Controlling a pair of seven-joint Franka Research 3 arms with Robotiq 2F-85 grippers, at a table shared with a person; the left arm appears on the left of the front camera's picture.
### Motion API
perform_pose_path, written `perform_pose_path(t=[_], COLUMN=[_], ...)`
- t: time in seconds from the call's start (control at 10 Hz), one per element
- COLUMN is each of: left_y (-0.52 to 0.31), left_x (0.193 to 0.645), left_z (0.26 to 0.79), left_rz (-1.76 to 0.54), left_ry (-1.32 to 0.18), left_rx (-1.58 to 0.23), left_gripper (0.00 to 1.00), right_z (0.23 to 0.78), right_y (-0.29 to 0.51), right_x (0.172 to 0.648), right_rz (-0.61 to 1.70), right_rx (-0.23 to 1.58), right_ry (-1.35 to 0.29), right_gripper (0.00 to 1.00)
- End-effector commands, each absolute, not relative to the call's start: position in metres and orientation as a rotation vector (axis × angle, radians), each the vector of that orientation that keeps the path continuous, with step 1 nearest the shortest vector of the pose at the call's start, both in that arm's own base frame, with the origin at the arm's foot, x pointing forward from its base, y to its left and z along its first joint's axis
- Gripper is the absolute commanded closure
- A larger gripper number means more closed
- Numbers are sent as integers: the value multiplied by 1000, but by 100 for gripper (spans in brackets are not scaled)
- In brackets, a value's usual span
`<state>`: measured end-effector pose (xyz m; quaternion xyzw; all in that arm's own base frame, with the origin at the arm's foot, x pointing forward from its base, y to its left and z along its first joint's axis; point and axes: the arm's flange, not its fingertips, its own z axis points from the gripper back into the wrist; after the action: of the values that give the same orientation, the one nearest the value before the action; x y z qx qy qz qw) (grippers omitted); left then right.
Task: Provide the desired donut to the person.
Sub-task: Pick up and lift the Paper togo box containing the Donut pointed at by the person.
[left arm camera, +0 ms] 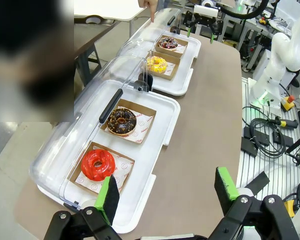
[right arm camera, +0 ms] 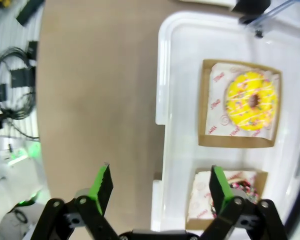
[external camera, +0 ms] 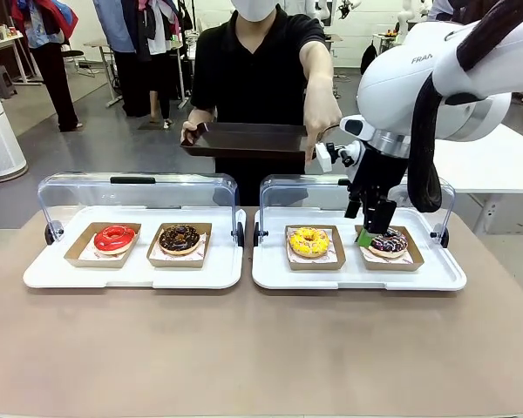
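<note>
Four donuts lie in cardboard trays: a red donut [external camera: 114,237], a chocolate donut [external camera: 179,239], a yellow donut [external camera: 309,241] and a dark sprinkled donut [external camera: 389,242]. The person [external camera: 257,70] holds a dark tray [external camera: 244,139] and points a hand [external camera: 322,144] down towards the right-hand donuts. My right gripper [external camera: 373,228] hangs open just above the near-left edge of the dark sprinkled donut [right arm camera: 246,192], with the yellow donut [right arm camera: 252,100] farther off. My left gripper [left arm camera: 167,192] is open and held high, well away from the red donut [left arm camera: 97,164].
The donuts rest on two white trays, the left tray [external camera: 132,268] and the right tray [external camera: 357,277], each with a clear lid [external camera: 139,187] swung up at the back. Bare brown table [external camera: 261,348] stretches in front. Cables and equipment [left arm camera: 270,135] lie beside the table.
</note>
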<state>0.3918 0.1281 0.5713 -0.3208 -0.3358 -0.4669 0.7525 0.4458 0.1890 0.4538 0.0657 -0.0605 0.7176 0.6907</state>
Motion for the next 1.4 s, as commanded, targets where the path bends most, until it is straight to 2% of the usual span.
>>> perform_pose_path(t=[0.0, 0.3, 0.6, 0.7, 1.1, 1.3], left_y=[129, 129, 129, 129, 129, 129], left_x=[391, 391, 391, 391, 391, 391], left_z=[572, 572, 572, 572, 572, 572], left_rz=[-1022, -1022, -1022, -1022, -1022, -1022], left_ry=[-739, -739, -739, -739, -739, -739], left_rx=[-705, -705, -705, -705, -705, -705], left_gripper=[0, 0, 0, 0, 0, 0], right_z=[439, 419, 411, 414, 412, 394], right_y=[206, 224, 232, 226, 227, 231], right_x=[437, 437, 438, 436, 437, 447], right_rz=[1556, 1489, 1450, 1504, 1488, 1495], right_rx=[33, 12, 43, 70, 72, 61], right_ry=[-154, -202, -138, -183, -177, -141], right_gripper=[0, 0, 0, 0, 0, 0])
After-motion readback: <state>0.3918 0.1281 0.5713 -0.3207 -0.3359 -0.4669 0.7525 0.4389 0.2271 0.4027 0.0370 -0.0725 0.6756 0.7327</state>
